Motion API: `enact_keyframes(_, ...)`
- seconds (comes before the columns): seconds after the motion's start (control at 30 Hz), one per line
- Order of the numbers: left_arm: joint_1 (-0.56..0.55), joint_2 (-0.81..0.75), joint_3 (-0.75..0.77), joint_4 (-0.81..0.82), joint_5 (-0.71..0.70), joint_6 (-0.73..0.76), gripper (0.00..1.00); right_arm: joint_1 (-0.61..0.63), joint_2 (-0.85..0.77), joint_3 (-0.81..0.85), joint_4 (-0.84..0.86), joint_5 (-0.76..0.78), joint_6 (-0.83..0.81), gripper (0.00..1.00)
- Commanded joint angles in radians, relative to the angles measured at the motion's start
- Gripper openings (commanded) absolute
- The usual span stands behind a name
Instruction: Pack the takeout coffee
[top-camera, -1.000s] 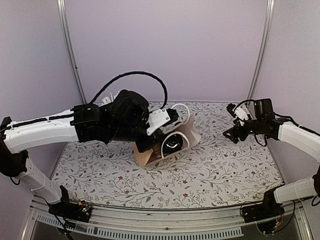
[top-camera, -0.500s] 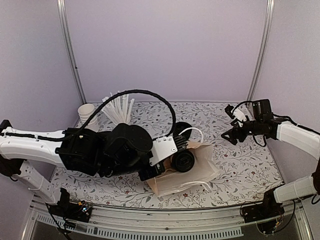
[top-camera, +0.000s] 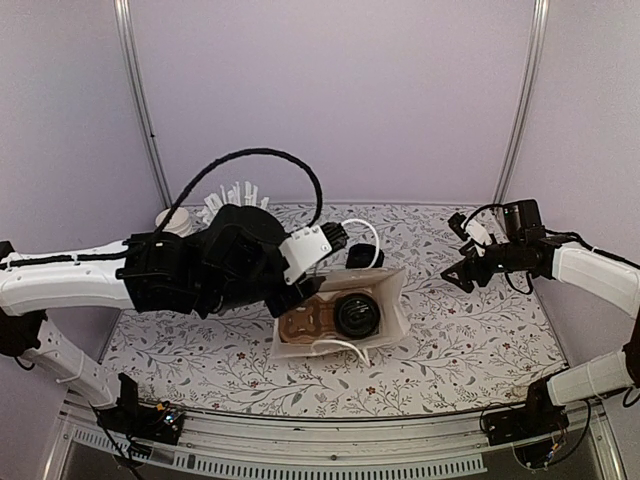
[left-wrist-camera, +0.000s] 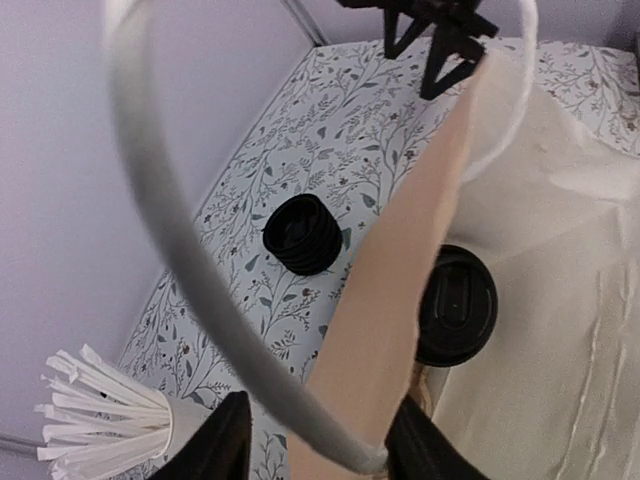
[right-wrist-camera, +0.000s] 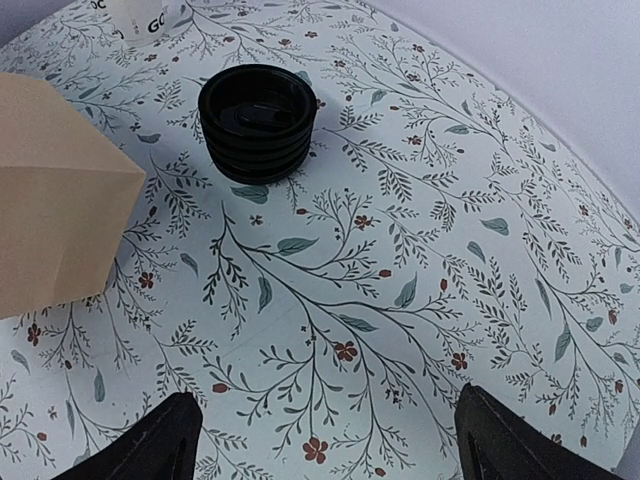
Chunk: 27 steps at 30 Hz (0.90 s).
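Straddling the bag's wall: left gripper (left-wrist-camera: 320, 420) is standing with jaws apart. The bag (left-wrist-camera: 560, 300) edge and one white handle (left-wrist-camera: 150, 220) are passing between its fingers (left-wrist-camera: 225, 445), and a strip of bench (left-wrist-camera: 300, 100) is showing beside one finger, so nothing is reading as clamped.

Coffee (left-wrist-camera: 455, 305) is sitting inside the bag, just ahead of this gripper. Only its black lid is showing, beside a brown carrier (top-camera: 305, 322).

Right gripper (right-wrist-camera: 325, 400) is hanging wide apart and empty, well off from the bag, with the lid stack (right-wrist-camera: 258, 120) ahead of it.

Risks, as I am judging them:
- The handle is looping close over the left gripper. Any pull-back without clearing it is risking a snag that drags or tips the bag, and the coffee with it.
- The thin wall is sitting between the jaws. A sideways move is risking a crumpled or torn edge.
- The lid stack is sitting just past the bag. A shoved bag is risking knocking it.
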Motion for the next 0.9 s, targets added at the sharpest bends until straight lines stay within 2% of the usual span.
enact_keyframes(0.0, 0.134, -0.05, -0.027, 0.088, 0.044, 0.06, 0.59, -0.003, 0.003, 0.013, -0.015, -0.028, -0.008, 0.91)
enact_keyframes(0.13, 0.213, -0.063, -0.016, 0.107, 0.05, 0.051, 0.68, -0.003, -0.001, 0.013, -0.02, -0.038, -0.009, 0.92)
enact_keyframes(0.37, 0.31, -0.138, -0.06, 0.14, 0.153, -0.008, 0.71, -0.004, 0.005, 0.013, -0.022, -0.053, -0.012, 0.92)
enact_keyframes(0.67, 0.369, -0.295, -0.238, 0.231, 0.163, -0.173, 0.74, -0.003, 0.023, 0.02, -0.025, -0.045, -0.015, 0.92)
enact_keyframes(0.87, 0.451, -0.364, -0.348, 0.247, 0.131, -0.324, 0.8, -0.003, 0.004, 0.027, 0.01, 0.056, 0.016, 0.99)
